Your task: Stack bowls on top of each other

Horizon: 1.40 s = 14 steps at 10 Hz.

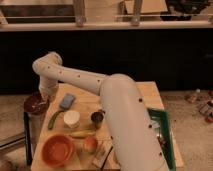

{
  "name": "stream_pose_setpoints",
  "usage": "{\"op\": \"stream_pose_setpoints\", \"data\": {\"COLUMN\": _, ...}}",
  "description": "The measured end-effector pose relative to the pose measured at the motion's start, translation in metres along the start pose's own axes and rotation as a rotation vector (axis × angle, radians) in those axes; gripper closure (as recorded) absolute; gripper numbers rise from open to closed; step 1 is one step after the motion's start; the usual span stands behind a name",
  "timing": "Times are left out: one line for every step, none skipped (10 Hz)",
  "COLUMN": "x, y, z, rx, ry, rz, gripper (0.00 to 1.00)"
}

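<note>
At the far left, the dark maroon bowl (36,104) is hanging just past the left edge of the wooden table (150,95), and the gripper (44,96) is sitting right above it, its fingers hidden, so their opening cannot be told. Rightward, the orange bowl (58,149) is resting near the front left corner, with a white round container (71,118) behind it. The white arm (120,110) is stretching across the tabletop toward the maroon bowl, away from a green tray (168,145) at the right edge.
</note>
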Motion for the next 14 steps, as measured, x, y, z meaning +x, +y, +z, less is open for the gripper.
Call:
{"op": "stream_pose_setpoints", "data": {"x": -0.008, "y": -0.004, "z": -0.002, "rx": 0.009, "ry": -0.011, "rz": -0.017, "gripper": 1.0}}
{"op": "stream_pose_setpoints", "data": {"x": -0.015, "y": -0.006, "z": -0.003, "rx": 0.018, "ry": -0.018, "rz": -0.028, "gripper": 1.0}}
{"op": "stream_pose_setpoints", "data": {"x": -0.025, "y": -0.008, "z": -0.005, "rx": 0.028, "ry": -0.027, "rz": -0.041, "gripper": 1.0}}
{"op": "stream_pose_setpoints", "data": {"x": -0.035, "y": -0.008, "z": -0.007, "rx": 0.038, "ry": -0.034, "rz": -0.052, "gripper": 1.0}}
{"op": "stream_pose_setpoints", "data": {"x": -0.048, "y": -0.008, "z": -0.01, "rx": 0.05, "ry": -0.04, "rz": -0.063, "gripper": 1.0}}
{"op": "stream_pose_setpoints", "data": {"x": -0.057, "y": -0.007, "z": -0.013, "rx": 0.057, "ry": -0.041, "rz": -0.066, "gripper": 1.0}}
{"op": "stream_pose_setpoints", "data": {"x": -0.071, "y": -0.006, "z": -0.02, "rx": 0.069, "ry": -0.037, "rz": -0.072, "gripper": 1.0}}
{"op": "stream_pose_setpoints", "data": {"x": -0.079, "y": -0.005, "z": -0.024, "rx": 0.077, "ry": -0.036, "rz": -0.078, "gripper": 1.0}}
{"op": "stream_pose_setpoints", "data": {"x": -0.088, "y": -0.005, "z": -0.028, "rx": 0.088, "ry": -0.035, "rz": -0.085, "gripper": 1.0}}
{"op": "stream_pose_setpoints", "data": {"x": -0.097, "y": -0.005, "z": -0.032, "rx": 0.103, "ry": -0.037, "rz": -0.095, "gripper": 1.0}}
{"op": "stream_pose_setpoints", "data": {"x": -0.106, "y": -0.003, "z": -0.035, "rx": 0.114, "ry": -0.041, "rz": -0.106, "gripper": 1.0}}
{"op": "stream_pose_setpoints", "data": {"x": -0.115, "y": 0.0, "z": -0.038, "rx": 0.123, "ry": -0.051, "rz": -0.114, "gripper": 1.0}}
{"op": "stream_pose_setpoints", "data": {"x": -0.124, "y": 0.002, "z": -0.039, "rx": 0.129, "ry": -0.067, "rz": -0.124, "gripper": 1.0}}
{"op": "stream_pose_setpoints", "data": {"x": -0.133, "y": 0.005, "z": -0.04, "rx": 0.138, "ry": -0.084, "rz": -0.133, "gripper": 1.0}}
